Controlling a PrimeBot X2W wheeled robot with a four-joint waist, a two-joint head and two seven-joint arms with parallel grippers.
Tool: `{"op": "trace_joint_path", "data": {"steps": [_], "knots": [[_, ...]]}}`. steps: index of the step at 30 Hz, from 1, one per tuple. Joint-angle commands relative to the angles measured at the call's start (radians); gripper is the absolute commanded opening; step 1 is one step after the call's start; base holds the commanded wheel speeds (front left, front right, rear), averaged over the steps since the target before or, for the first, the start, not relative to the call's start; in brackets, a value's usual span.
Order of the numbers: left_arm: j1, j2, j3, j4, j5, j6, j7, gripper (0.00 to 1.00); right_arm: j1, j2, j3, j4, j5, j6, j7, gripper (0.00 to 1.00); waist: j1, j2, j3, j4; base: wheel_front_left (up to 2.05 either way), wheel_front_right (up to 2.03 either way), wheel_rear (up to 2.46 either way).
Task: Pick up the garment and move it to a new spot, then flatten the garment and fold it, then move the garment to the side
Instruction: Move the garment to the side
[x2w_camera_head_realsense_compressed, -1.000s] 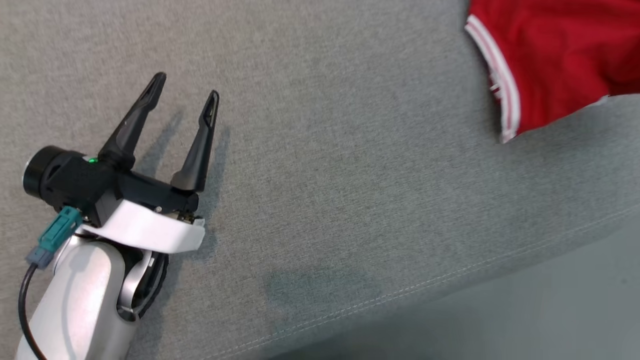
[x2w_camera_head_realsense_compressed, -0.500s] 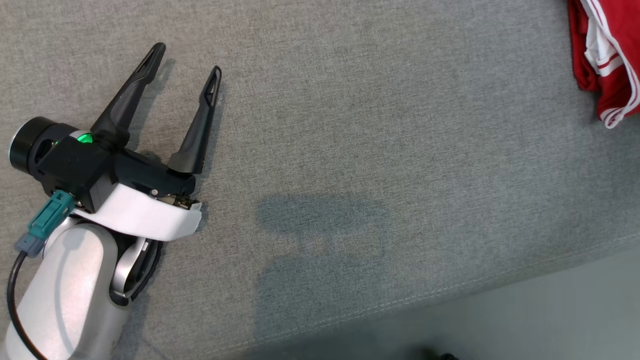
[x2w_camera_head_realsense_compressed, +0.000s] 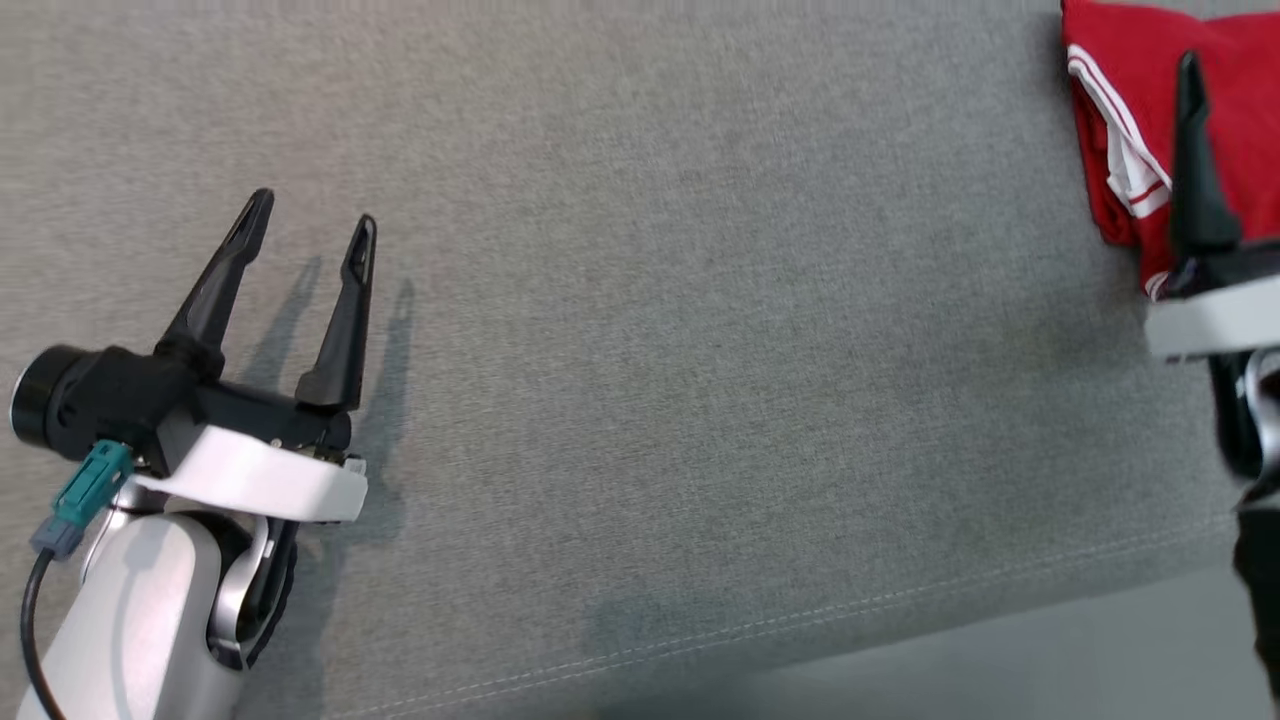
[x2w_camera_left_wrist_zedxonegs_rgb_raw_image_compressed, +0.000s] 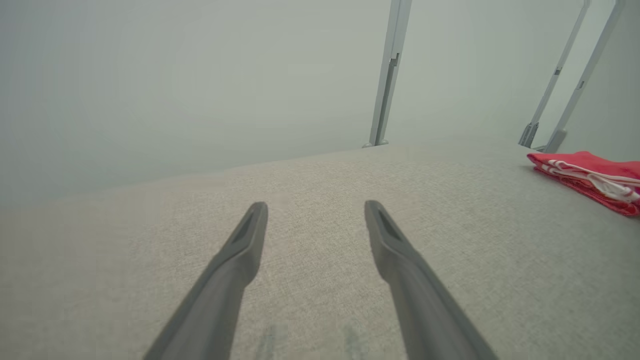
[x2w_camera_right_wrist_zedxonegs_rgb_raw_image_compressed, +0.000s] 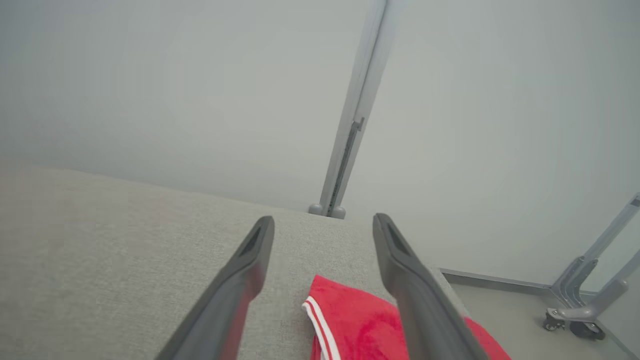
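Seeing a folded red garment (x2w_camera_head_realsense_compressed: 1115, 50) with white stripe trim at the far right of the grey fabric surface (x2w_camera_head_realsense_compressed: 700, 300), up in the top-right corner of the head view. Lying on the fabric, well apart from the left gripper (x2w_camera_head_realsense_compressed: 315, 210).

Reading left gripper as spread wide with nothing between the fingers. Sitting low over bare fabric at lower left, fingers pointing up-view, shadows on the fabric beside them. Same in left wrist view: both fingers apart over plain fabric, garment off at the far right edge.

Reading right gripper (x2w_camera_right_wrist_zedxonegs_rgb_raw_image_compressed: 324, 221) as spread wide too, gripping nothing. In right wrist view, looking past both fingers at the garment's white-striped edge, visible in the gap and under the right-hand finger. Can't tell whether touching the cloth or just above it. In head view, catching one dark finger (x2w_camera_head_realsense_compressed: 1192, 160) overlapping the garment.

Noting a stitched seam (x2w_camera_head_realsense_compressed: 800, 618) along the near edge of the surface, pale floor (x2w_camera_head_realsense_compressed: 1100, 680) beyond, grey metal posts (x2w_camera_left_wrist_zedxonegs_rgb_raw_image_compressed: 389, 75) past the far edge, castered base (x2w_camera_right_wrist_zedxonegs_rgb_raw_image_compressed: 570, 320) on the floor.
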Motion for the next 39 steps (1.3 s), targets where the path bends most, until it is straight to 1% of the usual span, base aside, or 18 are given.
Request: {"op": "trace_joint_path", "data": {"steps": [1,4,7,13,14,20,27,33,39], "knots": [[0.000,0.025,0.040,-0.022,-0.007,0.010,-0.009,1.00,0.031,-0.009,0.005,-0.033,0.009,0.000,-0.006,1.00,0.0000,0.0000,-0.044,0.039,0.00,0.00,0.00],[0.024,0.018,0.051,-0.007,-0.018,0.020,-0.028,1.00,0.126,0.038,0.007,-0.121,0.043,0.000,-0.006,1.00,0.0000,0.0000,-0.087,0.078,0.00,0.00,0.00],[0.040,0.008,0.059,0.018,-0.030,0.026,-0.046,1.00,0.203,0.072,0.013,-0.170,0.065,0.000,-0.006,1.00,0.0000,0.0000,-0.126,0.116,0.00,0.00,0.00],[0.066,-0.016,0.067,0.082,-0.049,0.023,-0.082,1.00,0.314,0.117,0.005,-0.189,0.075,0.000,-0.006,1.00,0.0000,0.0000,-0.203,0.168,0.00,0.00,0.00],[0.080,-0.024,0.071,0.103,-0.053,0.021,-0.090,1.00,0.345,0.126,0.002,-0.184,0.076,0.000,-0.006,1.00,0.0000,0.0000,-0.229,0.177,0.00,0.00,0.00],[0.140,-0.040,0.084,0.149,-0.059,0.021,-0.103,1.00,0.437,0.152,-0.017,-0.181,0.072,0.000,-0.006,1.00,0.0000,0.0000,-0.315,0.193,0.00,0.00,0.00],[0.214,-0.038,0.102,0.179,-0.052,0.033,-0.107,1.00,0.544,0.174,-0.034,-0.208,0.053,0.000,0.005,1.00,0.0000,0.0000,-0.393,0.192,0.00,0.00,0.00],[0.265,-0.035,0.117,0.184,-0.049,0.045,-0.108,1.00,0.620,0.191,-0.049,-0.247,0.022,0.000,0.024,1.00,0.0000,0.0000,-0.439,0.191,0.00,0.00,0.00],[0.295,-0.036,0.123,0.182,-0.052,0.048,-0.108,1.00,0.666,0.199,-0.056,-0.288,0.009,0.000,0.049,1.00,0.0000,0.0000,-0.460,0.192,0.00,0.00,0.00]]}}
